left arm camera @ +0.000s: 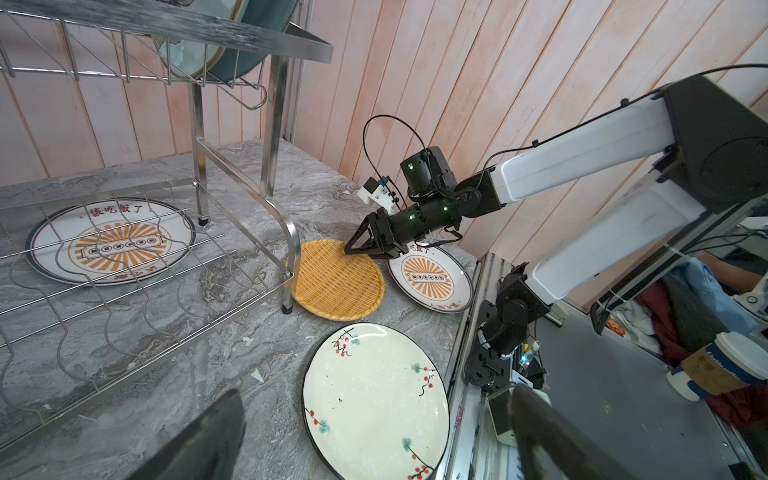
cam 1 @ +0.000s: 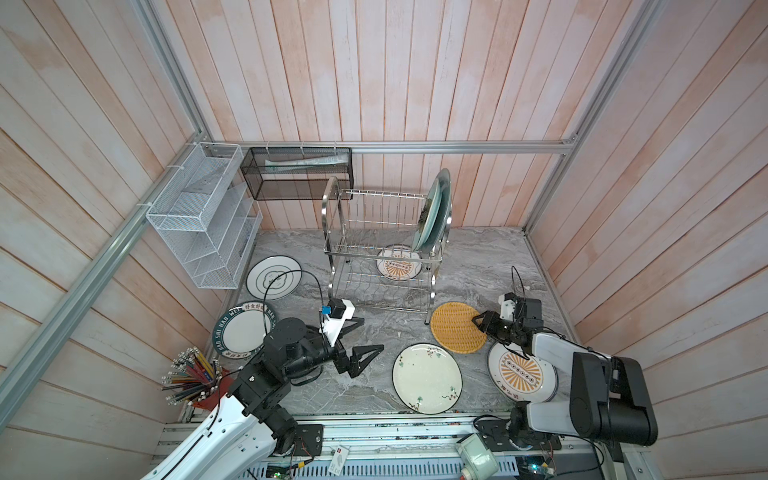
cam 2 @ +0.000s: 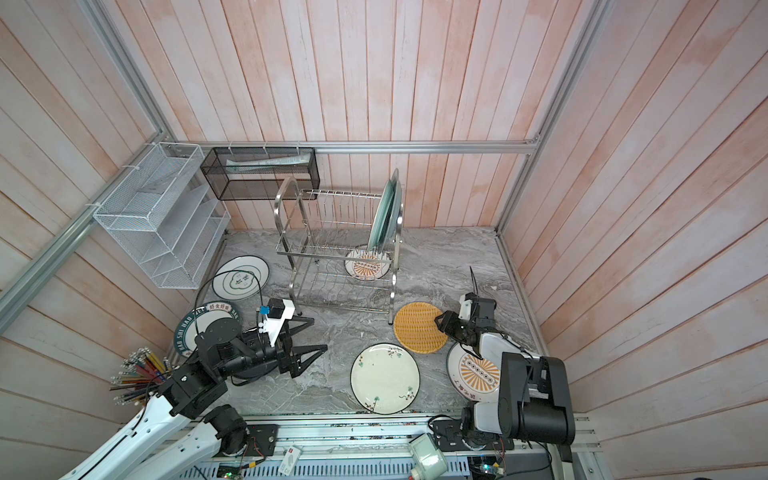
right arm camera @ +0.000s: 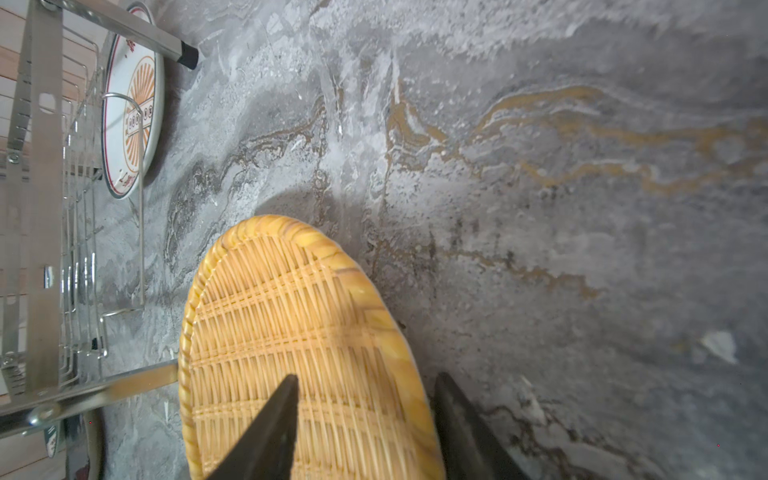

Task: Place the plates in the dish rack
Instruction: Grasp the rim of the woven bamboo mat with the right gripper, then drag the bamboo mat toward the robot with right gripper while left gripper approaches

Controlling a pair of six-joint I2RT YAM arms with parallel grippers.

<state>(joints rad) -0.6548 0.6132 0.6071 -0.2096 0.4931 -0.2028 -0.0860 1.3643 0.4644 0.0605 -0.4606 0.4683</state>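
While its jaws stand apart astride the rim of the yellow plate (right arm camera: pixel 291 311), the right gripper (right arm camera: pixel 368 376) clamps nothing. That plate lies flat on the table (right arm camera: pixel 540 208) beside a foot of the rack (left arm camera: pixel 275 124). Two plates (cam 1: pixel 436 212) stand in its top tier. Across the table, the left gripper (cam 1: pixel 372 333) hangs wide open by the cream plate (cam 1: pixel 427 378).
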